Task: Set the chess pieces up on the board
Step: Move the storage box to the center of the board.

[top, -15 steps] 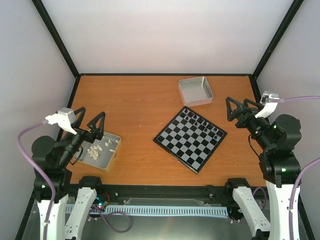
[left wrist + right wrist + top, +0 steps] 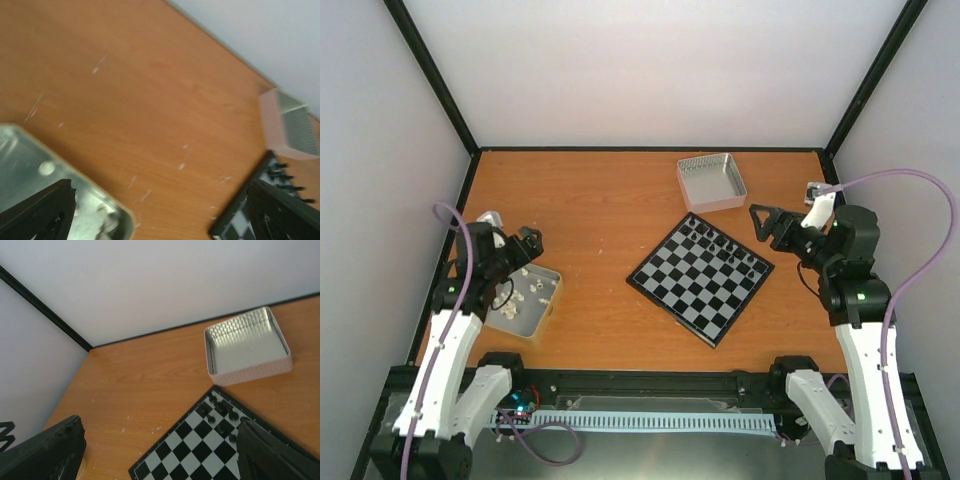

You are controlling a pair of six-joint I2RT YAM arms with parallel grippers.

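- Left gripper point(image 2: 160, 187) hung wide open, empty, above the left tray point(image 2: 548, 310) of cream pieces point(image 2: 520, 290).
- Right gripper point(image 2: 160, 422) hung wide open, empty, beside the board's point(image 2: 700, 278) right corner.

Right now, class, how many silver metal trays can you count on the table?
2. The far tray sits empty beyond the chessboard; the left tray holds the cream-white chess pieces. None appears hidden.

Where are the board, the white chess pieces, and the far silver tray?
board point(image 2: 695, 280), top external view, a bare central square.
chess pieces point(image 2: 525, 292), top external view, middle of the cream cluster.
far silver tray point(image 2: 710, 180), top external view, its bare floor.
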